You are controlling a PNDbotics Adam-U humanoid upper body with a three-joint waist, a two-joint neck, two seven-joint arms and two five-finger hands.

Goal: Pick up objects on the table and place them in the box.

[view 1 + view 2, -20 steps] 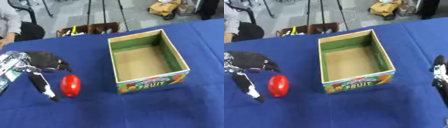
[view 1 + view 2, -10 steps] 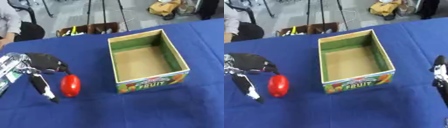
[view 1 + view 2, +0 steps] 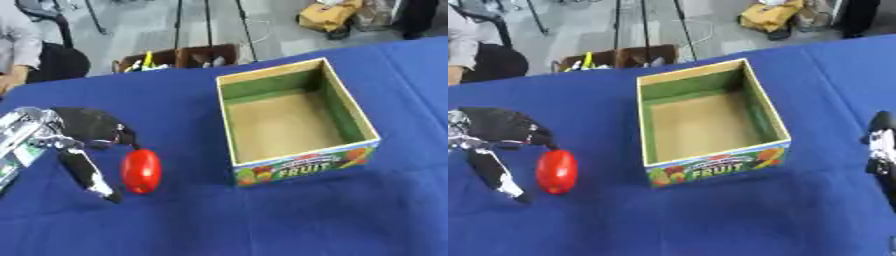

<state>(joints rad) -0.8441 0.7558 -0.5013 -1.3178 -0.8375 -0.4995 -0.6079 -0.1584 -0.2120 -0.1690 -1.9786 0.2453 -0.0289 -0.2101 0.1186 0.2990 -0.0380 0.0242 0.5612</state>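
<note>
Blue-covered table (image 3: 262, 220) in view, with an open cardboard box (image 3: 296, 120) standing upright on it, green inside its walls, brown on its floor, bright fruit print and the word FRUIT across the near side. Nothing visible inside the box.

To the left of the box, well apart from it, a red oval object (image 3: 141, 171) lying on the cloth, long axis running roughly toward and away from the camera. Smooth and glossy; exact kind of fruit or vegetable cannot be told.

Just left of the red object, the left hand (image 3: 83, 137), black with silver parts, reaching in from the left edge. Fingers spread and extended around the red object rather than closed on it: one long finger coming down to its far end, seemingly touching there, and one shorter digit reaching toward its near end on the side farther from the box, with a narrow gap between it and the red skin. Hand released, grasping nothing.

To the right of the box, at the edge of the right eye view, part of the right hand (image 3: 880, 150), black and white. Whether clenched or released cannot be told.
</note>
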